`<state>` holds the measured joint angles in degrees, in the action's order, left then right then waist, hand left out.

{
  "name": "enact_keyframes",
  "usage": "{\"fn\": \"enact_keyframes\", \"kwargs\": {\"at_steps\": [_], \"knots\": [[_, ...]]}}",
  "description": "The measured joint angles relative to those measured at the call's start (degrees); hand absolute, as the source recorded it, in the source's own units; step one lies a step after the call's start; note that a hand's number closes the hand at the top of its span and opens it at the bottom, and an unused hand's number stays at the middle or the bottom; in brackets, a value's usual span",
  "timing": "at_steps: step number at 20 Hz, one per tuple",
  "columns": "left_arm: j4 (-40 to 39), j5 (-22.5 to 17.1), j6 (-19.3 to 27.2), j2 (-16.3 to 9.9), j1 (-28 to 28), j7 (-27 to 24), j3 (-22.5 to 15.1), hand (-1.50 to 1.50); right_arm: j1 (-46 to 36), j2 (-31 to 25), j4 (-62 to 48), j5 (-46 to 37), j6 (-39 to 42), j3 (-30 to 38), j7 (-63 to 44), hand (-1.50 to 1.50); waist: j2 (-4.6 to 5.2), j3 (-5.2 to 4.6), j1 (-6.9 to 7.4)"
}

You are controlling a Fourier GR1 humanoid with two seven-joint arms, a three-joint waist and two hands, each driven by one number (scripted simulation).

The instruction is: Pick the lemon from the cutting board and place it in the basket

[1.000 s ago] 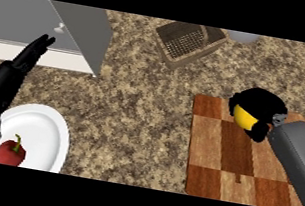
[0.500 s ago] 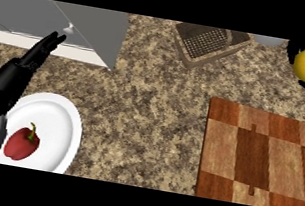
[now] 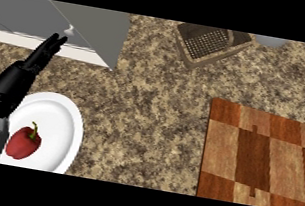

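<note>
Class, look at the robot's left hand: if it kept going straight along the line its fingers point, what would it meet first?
The left hand points up and slightly right. Its fingertips already overlap the grey panel, so that likely comes first, though the height between them is unclear.

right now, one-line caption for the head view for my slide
Bare cutting board, basket beyond it, left hand open beside a plate holding a red pepper.

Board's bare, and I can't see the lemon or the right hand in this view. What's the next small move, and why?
Probably bring the right hand back into view over the basket before any release. The cutting board holds no lemon, the basket shows none inside, and only the left hand shows, resting open by the plate.
</note>
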<state>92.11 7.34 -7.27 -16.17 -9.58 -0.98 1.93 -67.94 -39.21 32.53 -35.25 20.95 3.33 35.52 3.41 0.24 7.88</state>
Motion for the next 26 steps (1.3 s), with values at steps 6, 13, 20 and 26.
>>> {"fn": "enact_keyframes", "kwargs": {"at_steps": [6, 13, 20, 26], "knots": [[-0.1, 0.5, 0.0, 0.4, -0.2, 0.4, -0.4, 0.00, -9.7, -0.3, -5.9, 6.0, 5.8, 5.3, 1.7, 1.50, -0.27, -0.23, 0.10], [-0.1, 0.8, 0.1, 0.1, 0.5, 0.9, 0.3, 0.00, -21.2, 0.9, -11.0, 8.9, 12.3, 6.1, -3.5, 1.50, -1.00, -0.38, -0.89], [0.4, 1.1, 0.7, 1.0, 1.6, 0.9, 0.4, 0.00, -29.9, 5.1, -14.7, 9.0, 16.6, 4.4, -9.0, 1.50, -1.34, -0.44, -1.71], [0.5, 0.8, 0.4, 0.6, 2.1, 0.7, 1.4, 0.00, -33.8, 8.7, -17.4, 8.3, 19.0, 2.9, -12.2, 1.50, -1.47, -0.43, -2.49]]}}
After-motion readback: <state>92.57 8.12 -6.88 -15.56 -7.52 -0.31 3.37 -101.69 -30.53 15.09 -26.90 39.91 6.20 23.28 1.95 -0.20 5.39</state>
